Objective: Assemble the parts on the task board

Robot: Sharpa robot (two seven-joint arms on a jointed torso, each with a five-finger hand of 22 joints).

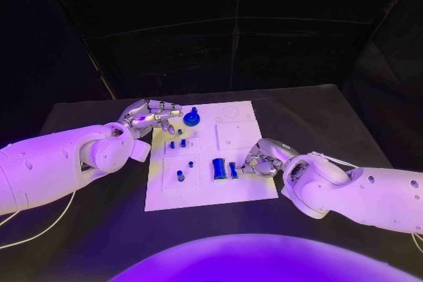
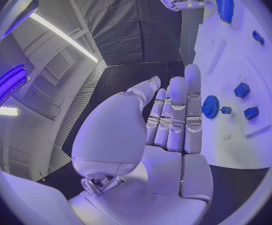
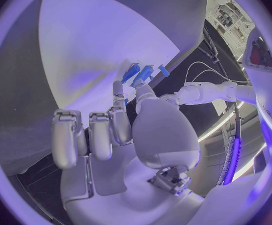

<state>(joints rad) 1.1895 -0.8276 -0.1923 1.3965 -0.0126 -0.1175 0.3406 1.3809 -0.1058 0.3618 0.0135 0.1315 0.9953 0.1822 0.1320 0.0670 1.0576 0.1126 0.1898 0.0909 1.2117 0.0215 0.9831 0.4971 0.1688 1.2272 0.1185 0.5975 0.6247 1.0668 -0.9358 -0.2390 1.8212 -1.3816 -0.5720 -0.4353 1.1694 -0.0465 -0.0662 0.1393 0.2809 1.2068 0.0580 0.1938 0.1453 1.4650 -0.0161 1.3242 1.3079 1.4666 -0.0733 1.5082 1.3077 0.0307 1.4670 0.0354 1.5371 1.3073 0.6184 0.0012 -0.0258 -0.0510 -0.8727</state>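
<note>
On the black table (image 1: 97, 114), the white task board (image 1: 238, 141) carries small blue plastic parts. Your left hand (image 1: 151, 115) hangs empty, fingers straight, beside the blue gear (image 1: 191, 117). Your right hand (image 1: 263, 158) hovers shut near the small blue block (image 1: 233, 169), not touching it. These look light, rigid and slick, so pinch their sides.

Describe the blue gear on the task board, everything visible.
The blue gear is a small round toothed wheel, plastic-looking, with a raised hub at its centre. It sits near the far edge of the white task board, left of centre, close to other small blue parts. The left robot hand is right beside it, fingers extended toward it; the left wrist view shows its teeth just past the fingertips. Whether they touch cannot be told.
</note>
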